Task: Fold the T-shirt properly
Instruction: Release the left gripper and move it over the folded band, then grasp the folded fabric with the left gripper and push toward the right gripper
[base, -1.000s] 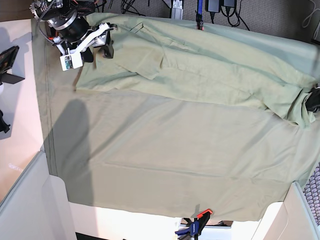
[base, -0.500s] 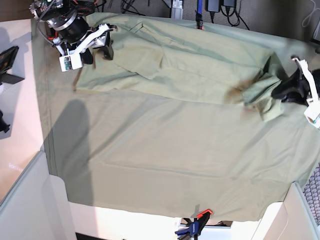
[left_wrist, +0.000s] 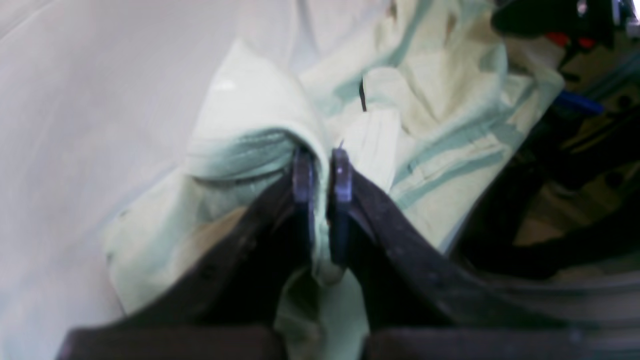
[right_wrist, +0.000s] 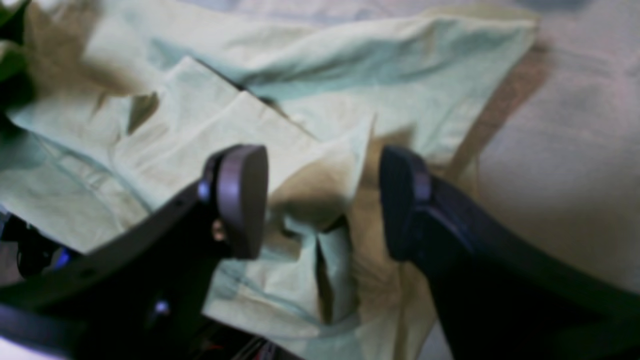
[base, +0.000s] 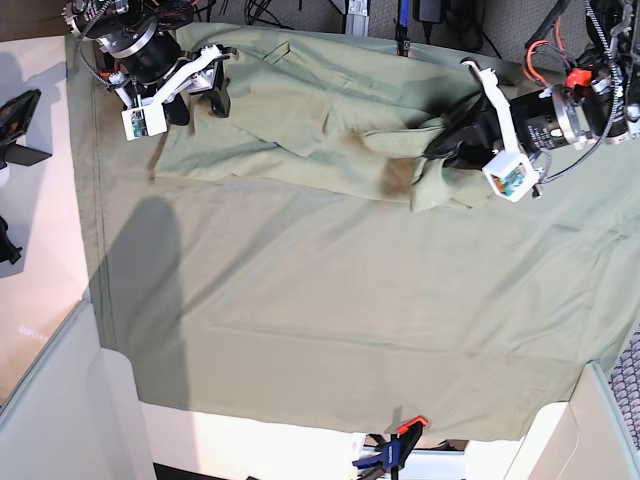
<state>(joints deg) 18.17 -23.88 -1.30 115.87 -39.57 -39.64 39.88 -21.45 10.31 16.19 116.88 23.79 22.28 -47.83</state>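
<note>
Left gripper (base: 447, 143), clamped on pale sage-green cotton T-shirt (base: 320, 120), dragged hem inward; right gripper (right_wrist: 320, 200) fingers apart, unmoved

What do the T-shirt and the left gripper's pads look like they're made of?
T-shirt: soft matte woven or knit fabric, likely cotton; it creases and bunches where pinched. Left gripper pads: dark, smooth, slightly glossy, probably rubber or plastic; blur leaves it open.

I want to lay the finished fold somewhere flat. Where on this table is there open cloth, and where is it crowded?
The tablecloth lies bare from the T-shirt to the clamp at the near edge. The far strip is crowded: the shirt is bunched there, with the right gripper open over one end and the left gripper pinching the other.
</note>
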